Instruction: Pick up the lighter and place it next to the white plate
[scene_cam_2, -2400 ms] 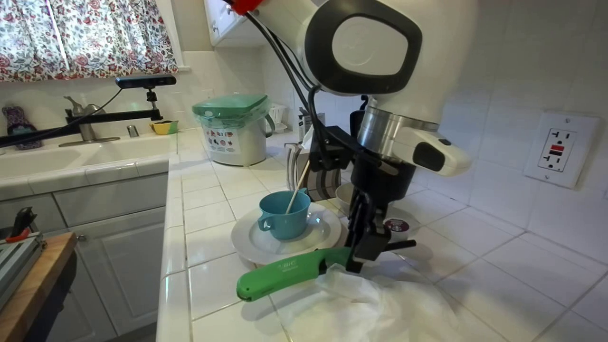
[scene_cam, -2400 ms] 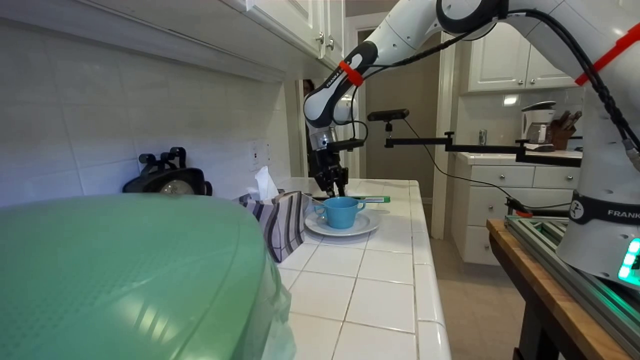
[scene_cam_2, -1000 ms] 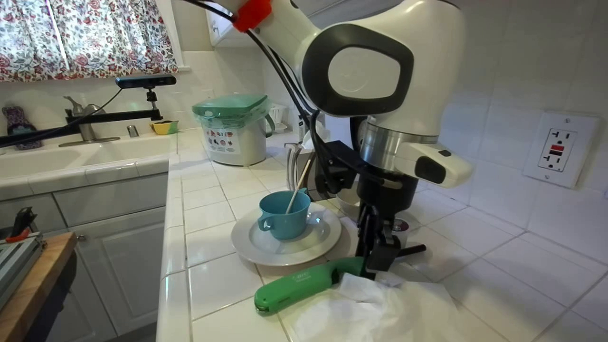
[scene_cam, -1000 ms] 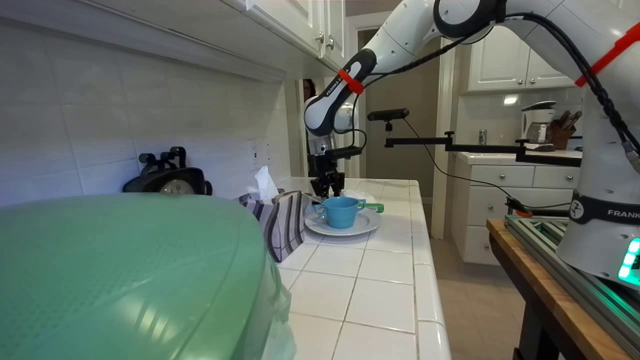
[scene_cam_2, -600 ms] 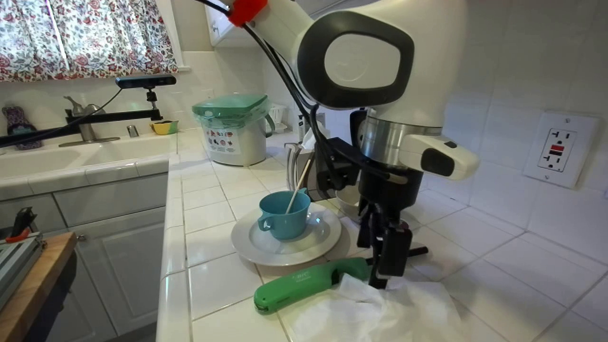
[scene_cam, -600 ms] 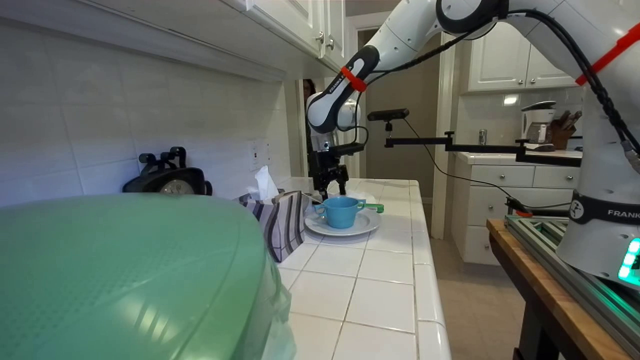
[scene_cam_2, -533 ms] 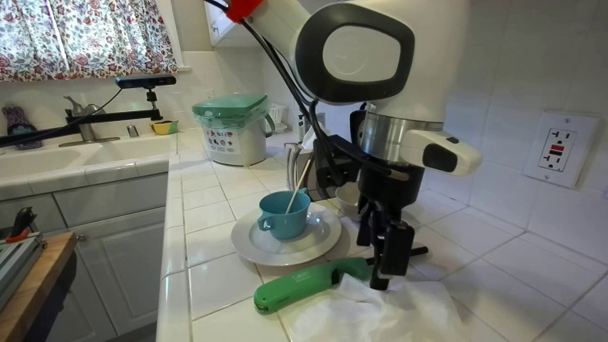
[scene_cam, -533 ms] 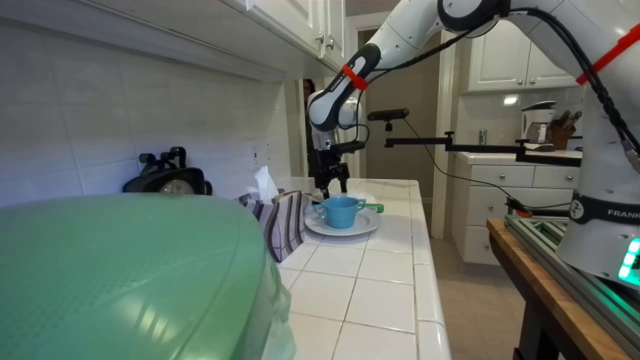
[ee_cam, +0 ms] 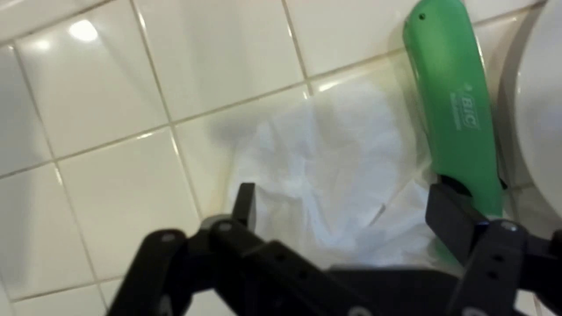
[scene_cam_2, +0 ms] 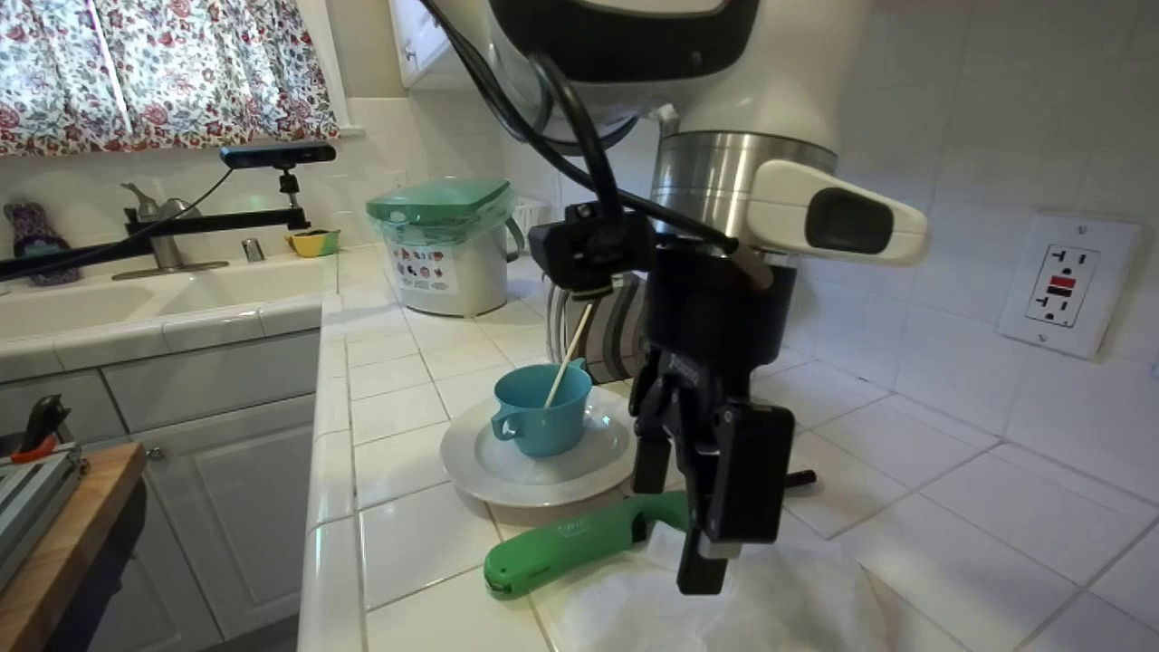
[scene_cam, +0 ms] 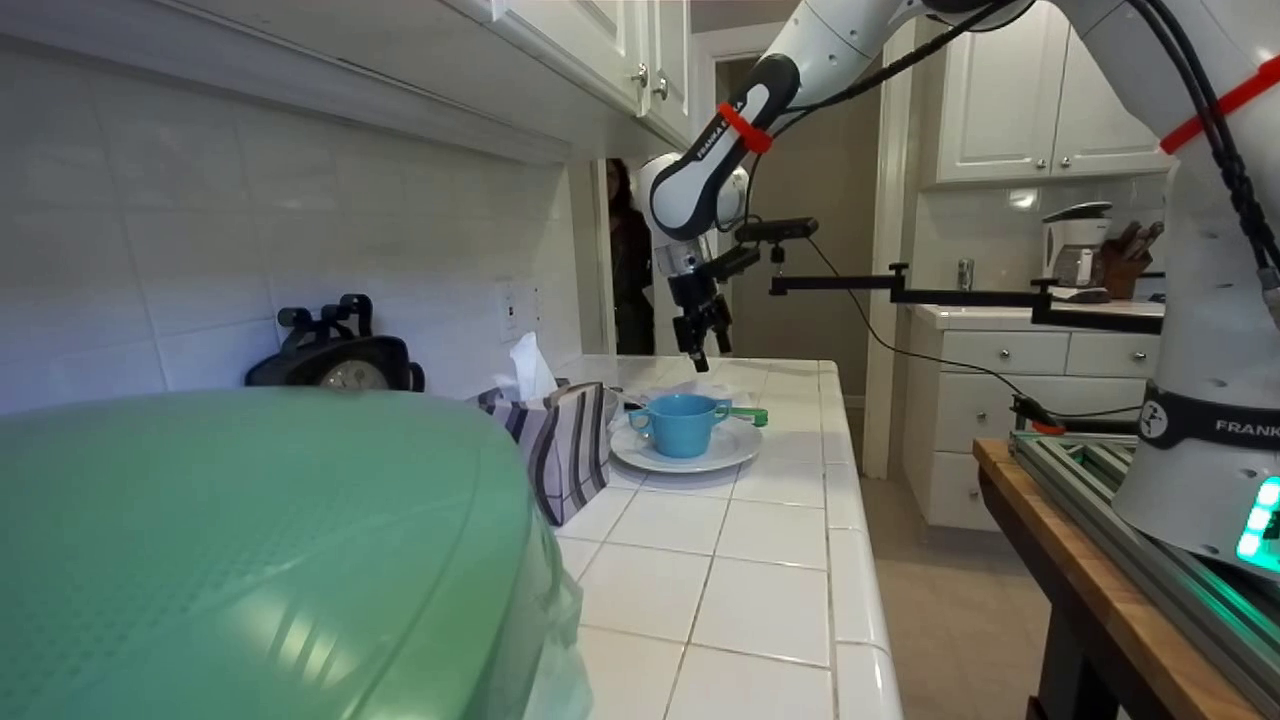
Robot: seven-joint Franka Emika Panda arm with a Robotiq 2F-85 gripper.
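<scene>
The green lighter [scene_cam_2: 579,541] lies on the tiled counter beside the white plate [scene_cam_2: 471,475], close to its rim but apart from it. In the wrist view the lighter [ee_cam: 456,109] runs along the right side, with the plate [ee_cam: 544,105] at the right edge. My gripper [scene_cam_2: 675,530] is open above the counter, holding nothing; from an exterior view it hides part of the lighter's neck. Between the spread fingertips, the wrist view shows only white paper below the gripper [ee_cam: 342,197]. The other exterior view angle shows the gripper [scene_cam: 712,360] raised behind the plate [scene_cam: 650,462].
A light-blue cup [scene_cam_2: 543,412] with a stick in it stands on the plate. Crumpled white paper [ee_cam: 333,145] lies beside and partly under the lighter. A striped tissue box [scene_cam: 560,450] and a green-lidded bin [scene_cam_2: 444,244] stand farther along the counter. Cabinets [scene_cam: 560,60] hang overhead.
The gripper held the lighter above the counter, then lowered it beside the plate. Its fingers have since opened and it has risen away; the lighter stays in place.
</scene>
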